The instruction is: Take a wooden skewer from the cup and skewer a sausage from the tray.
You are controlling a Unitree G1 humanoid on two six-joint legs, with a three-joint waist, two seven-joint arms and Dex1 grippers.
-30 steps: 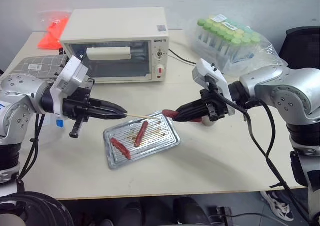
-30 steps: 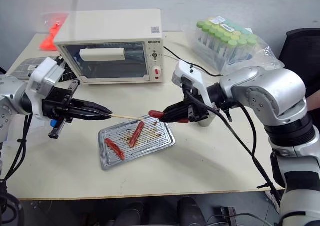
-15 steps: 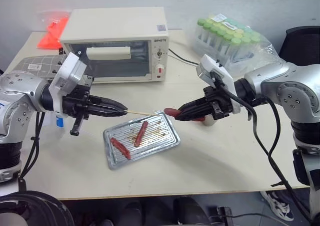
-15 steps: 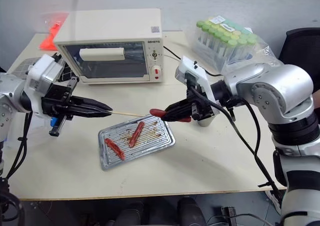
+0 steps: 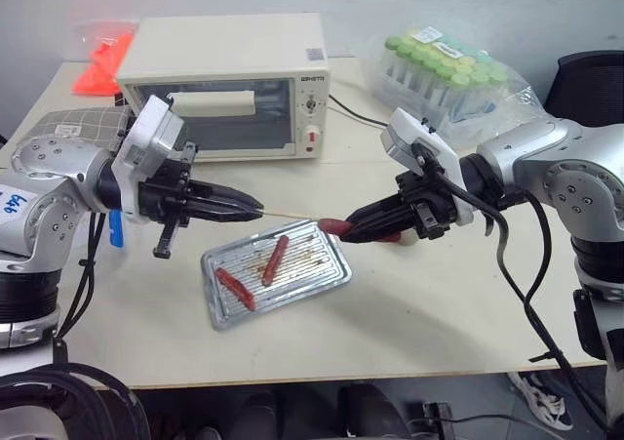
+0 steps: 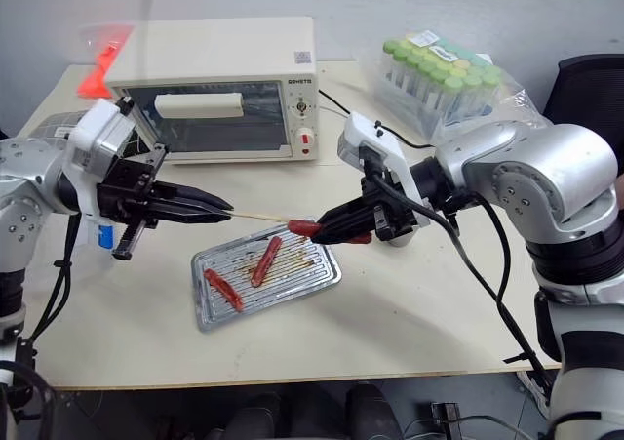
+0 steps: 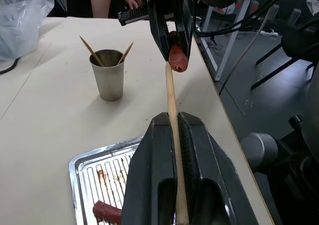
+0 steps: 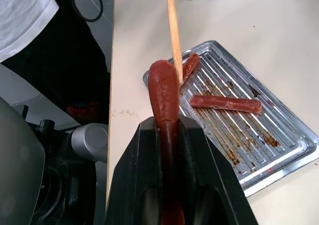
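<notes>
- tray (image 5: 327, 272): shiny ribbed metal, grease-stained
- cup (image 7: 107, 75): dull brushed metal
- wooden skewer (image 7: 172, 100): pale matt wood
- sausage (image 8: 164, 98): smooth, slightly glossy skin
- desk (image 5: 409, 313): matt cream surface

Lighting: even, bright, diffuse indoor light from overhead. Shadows: soft, short, under the arms on the desk (image 5: 409, 313). Glare: mild sheen on the tray (image 5: 331, 269). Focus: sharp throughout; wrist views' near foreground slightly soft.

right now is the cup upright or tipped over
Upright. The cup stands on its base on the table, mouth up, with two skewer tips leaning out of it.
</notes>
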